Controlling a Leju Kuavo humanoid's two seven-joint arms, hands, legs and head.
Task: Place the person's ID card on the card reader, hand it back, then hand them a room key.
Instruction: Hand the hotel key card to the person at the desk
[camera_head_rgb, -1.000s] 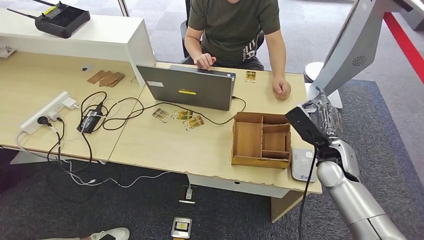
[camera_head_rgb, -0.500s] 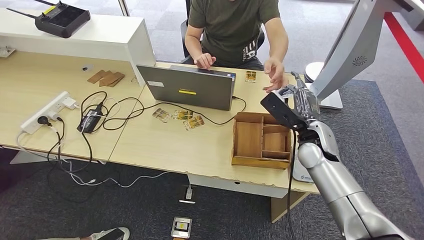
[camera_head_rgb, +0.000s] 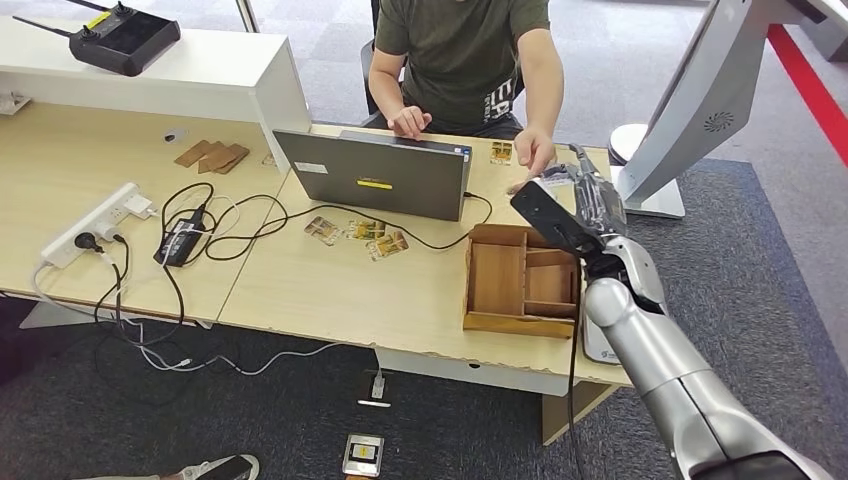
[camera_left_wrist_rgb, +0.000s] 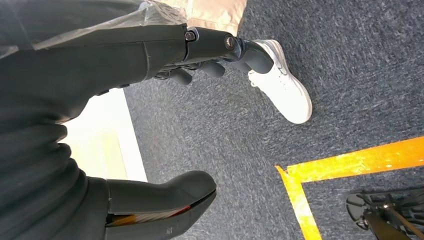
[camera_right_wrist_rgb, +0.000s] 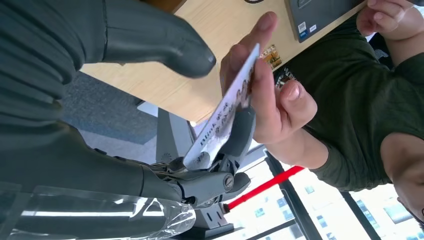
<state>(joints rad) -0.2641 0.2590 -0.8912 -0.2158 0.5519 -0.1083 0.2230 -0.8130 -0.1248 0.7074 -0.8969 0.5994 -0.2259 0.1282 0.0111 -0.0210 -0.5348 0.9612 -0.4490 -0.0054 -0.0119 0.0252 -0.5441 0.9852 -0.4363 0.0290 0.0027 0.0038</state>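
Note:
My right hand (camera_head_rgb: 592, 205) is stretched over the back right of the desk (camera_head_rgb: 330, 290) toward the seated person (camera_head_rgb: 460, 50). It holds the white ID card (camera_right_wrist_rgb: 225, 117) against its fingers (camera_right_wrist_rgb: 239, 134), with the thumb (camera_right_wrist_rgb: 165, 42) a little off it. The person's hand (camera_right_wrist_rgb: 272, 95) pinches the card's other end. The grey card reader (camera_head_rgb: 592, 350) lies at the desk's near right corner, mostly behind my forearm. Several key cards (camera_head_rgb: 365, 235) lie in front of the laptop (camera_head_rgb: 375, 175). My left hand (camera_left_wrist_rgb: 150, 55) hangs over the carpet, fingers apart, holding nothing.
A wooden organiser (camera_head_rgb: 497, 280) stands just left of my right forearm. One more card (camera_head_rgb: 500, 152) lies near the person's hand. Cables and a power strip (camera_head_rgb: 100, 220) cover the left desk. A white stand (camera_head_rgb: 690, 100) rises to the right. A person's white shoe (camera_left_wrist_rgb: 282, 87) is beside my left hand.
My right arm has swung from the desk's right edge toward the person. The person's hand has reached out from the desk and taken the card's end.

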